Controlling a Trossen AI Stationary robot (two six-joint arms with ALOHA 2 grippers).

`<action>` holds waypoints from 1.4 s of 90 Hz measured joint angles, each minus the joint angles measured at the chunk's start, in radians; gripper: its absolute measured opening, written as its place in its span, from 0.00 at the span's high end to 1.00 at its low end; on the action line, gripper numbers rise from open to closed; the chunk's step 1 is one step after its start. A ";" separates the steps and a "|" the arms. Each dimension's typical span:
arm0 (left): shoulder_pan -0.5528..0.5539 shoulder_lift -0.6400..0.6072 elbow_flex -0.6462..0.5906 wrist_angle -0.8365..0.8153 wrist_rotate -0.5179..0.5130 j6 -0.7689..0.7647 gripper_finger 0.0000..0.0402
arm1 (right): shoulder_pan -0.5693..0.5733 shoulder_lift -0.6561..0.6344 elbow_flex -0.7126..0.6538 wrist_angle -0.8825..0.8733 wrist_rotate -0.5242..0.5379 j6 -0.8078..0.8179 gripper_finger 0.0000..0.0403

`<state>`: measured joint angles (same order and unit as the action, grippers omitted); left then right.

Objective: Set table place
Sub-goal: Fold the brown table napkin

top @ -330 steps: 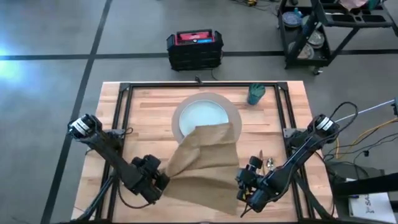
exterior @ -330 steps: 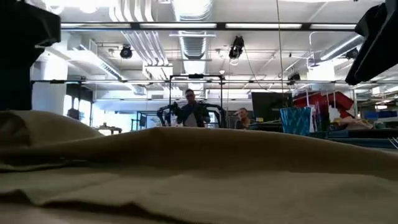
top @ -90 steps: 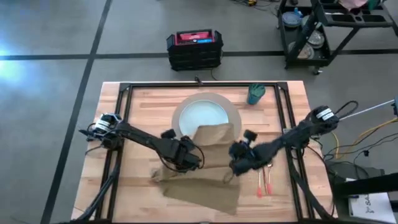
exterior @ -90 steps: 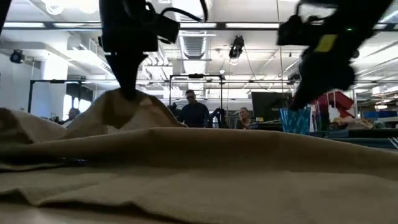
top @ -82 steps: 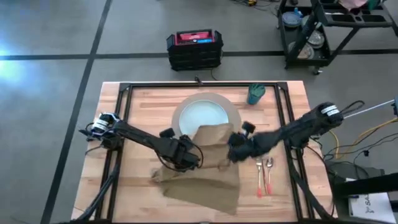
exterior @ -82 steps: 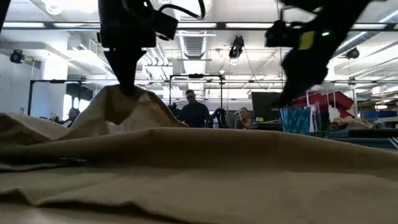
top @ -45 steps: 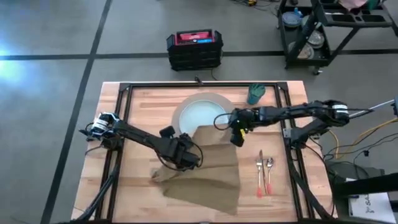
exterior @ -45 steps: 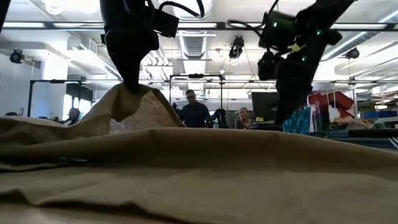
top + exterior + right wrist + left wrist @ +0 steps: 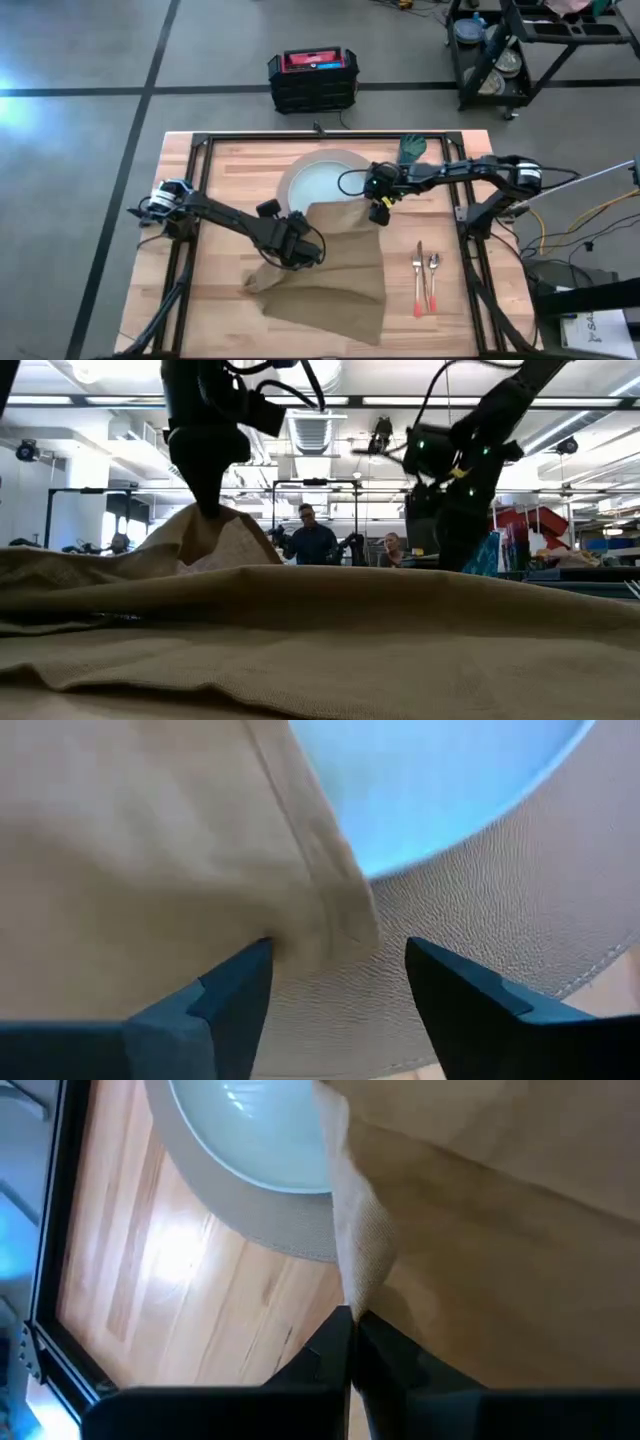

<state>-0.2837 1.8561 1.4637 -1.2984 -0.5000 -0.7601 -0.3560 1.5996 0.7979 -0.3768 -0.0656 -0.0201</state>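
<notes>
Left gripper pinched on napkin fold.

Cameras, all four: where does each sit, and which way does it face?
High: overhead, angled down on table, both arms, plate.
Low: table height, level across napkin into room; both arms hang in.
Left wrist: over left gripper, fingers pinching napkin.
Right wrist: over right gripper, fingers spread at napkin corner.
Shared: both wrists see napkin, plate, mat.

On the light wooden desk, a pale blue-green plate sits on a round tan mat near the far edge. A rumpled brown napkin overlaps both. Orange-handled fork and spoon lie right; teal cup far right.
</notes>
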 joint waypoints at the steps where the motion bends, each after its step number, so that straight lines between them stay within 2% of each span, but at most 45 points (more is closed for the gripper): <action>1: 0.001 0.000 -0.002 0.000 0.000 0.000 1.00 | -0.002 0.005 0.000 0.005 -0.004 0.000 0.51; 20: 0.021 0.000 -0.043 0.000 0.000 0.000 1.00 | -0.006 0.068 0.006 0.065 -0.023 0.001 0.67; 34: 0.041 0.000 -0.069 0.001 -0.007 0.000 1.00 | -0.005 0.053 0.006 0.064 -0.049 0.012 0.92; 39: 0.047 0.000 -0.078 0.001 -0.007 0.000 1.00 | -0.003 0.038 0.004 0.050 -0.056 0.015 0.97; 54: 0.053 -0.001 -0.099 -0.003 -0.022 0.009 1.00 | 0.003 -0.028 0.000 -0.001 -0.075 0.035 0.99; 75: 0.053 -0.029 -0.088 -0.065 -0.148 -0.018 1.00 | 0.056 -0.159 0.000 -0.119 -0.058 0.117 1.00; 94: 0.052 -0.136 -0.084 -0.112 -0.188 -0.049 1.00 | 0.164 -0.329 0.001 -0.184 0.087 0.209 1.00; 108: 0.039 -0.236 -0.084 -0.141 -0.195 -0.104 1.00 | 0.235 -0.453 0.010 -0.212 0.128 0.295 1.00; 126: -0.016 -0.345 -0.084 -0.151 -0.169 -0.117 1.00 | 0.377 -0.527 0.064 -0.348 0.262 0.406 1.00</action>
<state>-0.2994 1.5110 1.3796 -1.4496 -0.6686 -0.8771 0.0206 1.0722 0.8617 -0.7247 0.1960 0.3863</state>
